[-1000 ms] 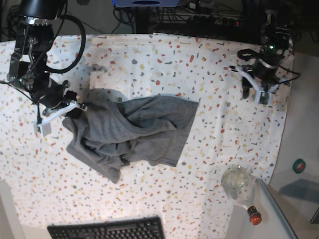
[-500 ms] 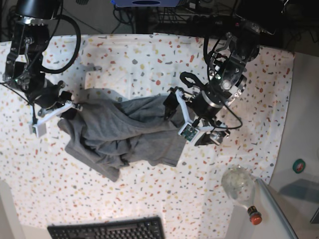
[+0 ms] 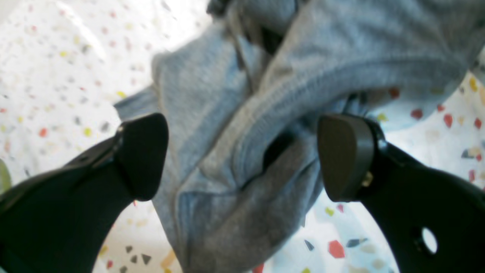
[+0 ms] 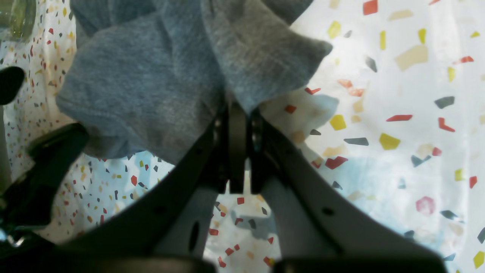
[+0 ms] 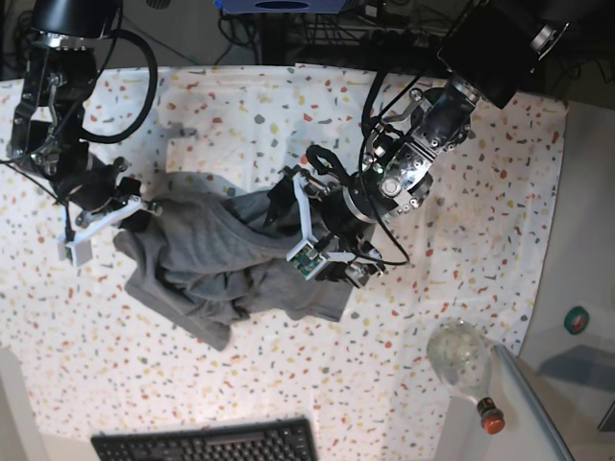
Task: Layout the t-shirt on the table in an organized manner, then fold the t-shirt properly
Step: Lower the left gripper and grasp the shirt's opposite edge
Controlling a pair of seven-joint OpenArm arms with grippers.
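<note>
The grey t-shirt (image 5: 216, 259) lies crumpled in a heap on the flecked table (image 5: 432, 96). My left gripper (image 5: 329, 246) hovers over the heap's right edge. In the left wrist view this gripper (image 3: 242, 151) is open, its black pads (image 3: 343, 155) wide apart on either side of a bunched fold of the t-shirt (image 3: 212, 94). My right gripper (image 5: 142, 207) is at the heap's left end. In the right wrist view it (image 4: 237, 112) is shut on an edge of the t-shirt (image 4: 151, 76), above the table (image 4: 398, 113).
A clear bottle with a red cap (image 5: 463, 363) lies at the table's front right corner. A black keyboard (image 5: 207, 444) sits beyond the front edge. Cables and dark gear run along the back edge (image 5: 384, 38). The table's right edge (image 5: 553, 211) is near.
The left arm swept from the table's far right to the t-shirt's right edge, and its jaws opened wide. The right gripper drew the t-shirt's left end slightly leftward.
</note>
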